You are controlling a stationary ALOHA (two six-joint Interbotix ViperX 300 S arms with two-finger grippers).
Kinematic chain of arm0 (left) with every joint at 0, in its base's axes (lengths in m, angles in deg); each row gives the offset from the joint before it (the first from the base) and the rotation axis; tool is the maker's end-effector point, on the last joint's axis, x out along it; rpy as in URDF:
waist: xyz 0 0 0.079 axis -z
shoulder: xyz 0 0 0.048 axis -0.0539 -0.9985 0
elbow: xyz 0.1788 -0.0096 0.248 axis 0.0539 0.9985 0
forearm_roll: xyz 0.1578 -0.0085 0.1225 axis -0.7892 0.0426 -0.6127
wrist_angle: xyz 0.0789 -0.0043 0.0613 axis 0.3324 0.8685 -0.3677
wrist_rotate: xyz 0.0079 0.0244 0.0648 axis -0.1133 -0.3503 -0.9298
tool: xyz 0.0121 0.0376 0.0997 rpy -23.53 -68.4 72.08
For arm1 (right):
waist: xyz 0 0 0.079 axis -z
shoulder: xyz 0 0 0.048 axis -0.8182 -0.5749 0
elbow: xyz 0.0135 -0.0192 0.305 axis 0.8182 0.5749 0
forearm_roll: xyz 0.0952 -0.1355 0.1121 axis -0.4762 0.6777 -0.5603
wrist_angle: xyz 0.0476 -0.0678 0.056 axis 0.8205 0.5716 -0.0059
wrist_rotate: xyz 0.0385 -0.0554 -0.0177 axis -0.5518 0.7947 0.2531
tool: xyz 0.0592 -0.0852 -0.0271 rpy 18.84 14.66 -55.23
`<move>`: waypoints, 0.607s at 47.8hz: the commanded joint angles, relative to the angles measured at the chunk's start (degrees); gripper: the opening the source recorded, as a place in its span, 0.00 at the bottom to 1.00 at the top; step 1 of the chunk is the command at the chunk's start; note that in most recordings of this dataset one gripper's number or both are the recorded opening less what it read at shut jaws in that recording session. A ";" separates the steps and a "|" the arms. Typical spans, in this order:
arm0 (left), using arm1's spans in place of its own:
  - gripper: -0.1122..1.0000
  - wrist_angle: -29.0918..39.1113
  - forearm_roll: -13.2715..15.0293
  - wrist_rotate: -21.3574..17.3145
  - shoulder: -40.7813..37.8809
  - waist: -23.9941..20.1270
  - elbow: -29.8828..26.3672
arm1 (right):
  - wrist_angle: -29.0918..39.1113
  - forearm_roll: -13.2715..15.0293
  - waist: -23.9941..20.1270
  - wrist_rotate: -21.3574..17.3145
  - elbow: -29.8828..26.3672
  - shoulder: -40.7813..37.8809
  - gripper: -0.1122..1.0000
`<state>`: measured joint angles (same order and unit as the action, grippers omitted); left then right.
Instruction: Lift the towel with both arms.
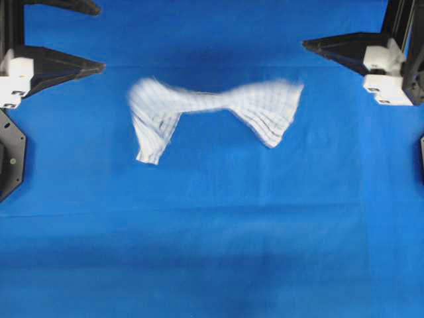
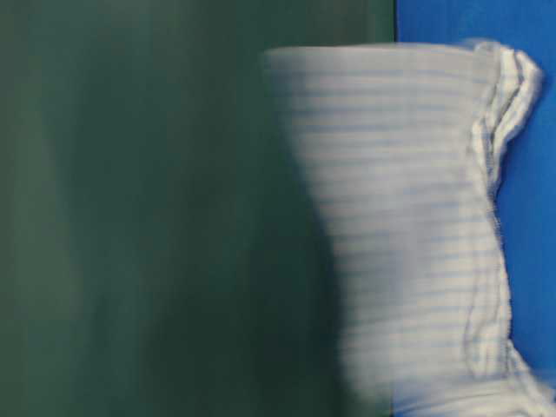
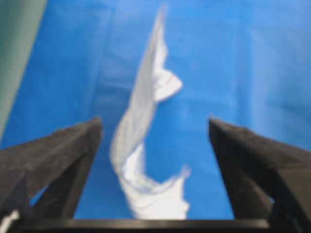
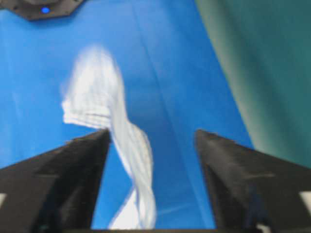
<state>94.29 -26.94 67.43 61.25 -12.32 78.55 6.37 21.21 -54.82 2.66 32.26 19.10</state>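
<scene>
The towel (image 1: 215, 109), white with thin grey-blue stripes, is stretched left to right over the blue sheet, twisted narrow in its middle and smeared by motion. Neither gripper touches it. My left gripper (image 1: 101, 38) stands open at the left edge, its fingers pointing at the towel's left end. In the left wrist view the gripper (image 3: 154, 120) has its jaws wide apart, with the towel (image 3: 141, 111) hanging loose beyond them. My right gripper (image 4: 151, 132) is open too, and the towel (image 4: 97, 92) lies free past its fingers (image 1: 338, 48). At table level the towel (image 2: 400, 226) fills most of the right half of the view, blurred.
A plain blue sheet (image 1: 212, 252) covers the whole table. A dark green wall (image 2: 130, 217) stands behind it. A black arm base (image 1: 10, 159) sits at the left edge, and another dark base (image 4: 43, 7) shows at the top of the right wrist view.
</scene>
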 commanded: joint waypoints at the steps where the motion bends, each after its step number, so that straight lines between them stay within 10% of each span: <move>1: 0.93 -0.97 0.18 0.26 1.41 -0.18 0.26 | -0.35 0.35 0.00 -0.09 -0.53 0.44 0.69; 29: 0.93 -19.95 0.62 3.16 -1.85 3.16 25.49 | -16.17 -0.09 -0.35 -11.16 22.41 -0.62 0.70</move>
<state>78.29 -26.50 70.24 60.28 -9.51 102.02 -6.55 21.13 -55.00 -7.44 52.48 18.66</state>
